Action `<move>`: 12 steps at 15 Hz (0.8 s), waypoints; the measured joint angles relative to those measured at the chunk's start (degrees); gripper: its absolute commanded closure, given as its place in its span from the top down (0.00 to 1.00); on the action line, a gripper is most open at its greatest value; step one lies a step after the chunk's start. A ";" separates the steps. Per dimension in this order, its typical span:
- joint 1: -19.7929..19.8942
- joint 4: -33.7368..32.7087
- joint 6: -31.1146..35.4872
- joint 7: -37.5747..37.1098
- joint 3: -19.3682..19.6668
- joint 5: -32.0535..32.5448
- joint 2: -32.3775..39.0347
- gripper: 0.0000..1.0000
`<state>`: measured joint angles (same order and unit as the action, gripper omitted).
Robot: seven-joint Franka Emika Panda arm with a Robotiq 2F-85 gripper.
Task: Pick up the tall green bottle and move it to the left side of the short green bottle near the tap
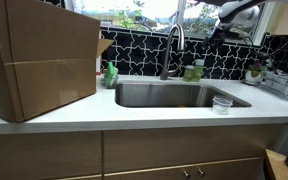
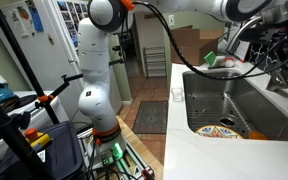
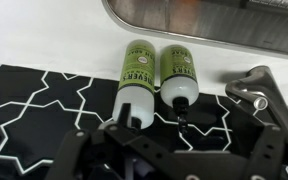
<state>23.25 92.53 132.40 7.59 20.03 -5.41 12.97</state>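
Your gripper point(image 3: 174, 150) hangs over the bottles, fingers spread wide and holding nothing. In the wrist view, the tall green bottle point(image 3: 135, 82) has a lime label and a pale shoulder. It stands just beside the short green bottle point(image 3: 181, 76), at its 9 o'clock. The tap point(image 3: 252, 88) is at the short bottle's 3 o'clock.

A kitchen: steel sink point(image 1: 169, 96), gooseneck tap point(image 1: 167, 55), white counter point(image 1: 134, 115), wooden cabinets point(image 1: 164, 152) below.
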 measured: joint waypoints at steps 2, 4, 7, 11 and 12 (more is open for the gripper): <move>0.58 -1.50 -0.86 -0.63 0.21 0.00 1.39 1.00; 1.19 -3.28 -1.07 -1.12 0.55 0.37 3.25 1.00; 2.26 -6.39 -2.14 -1.89 0.63 0.46 6.67 1.00; 3.49 -10.50 -2.66 -1.95 0.55 0.46 11.07 1.00; 3.74 -11.50 -2.67 -2.03 0.55 0.46 12.06 1.00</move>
<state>26.99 81.03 129.73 5.57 20.58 -4.95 25.03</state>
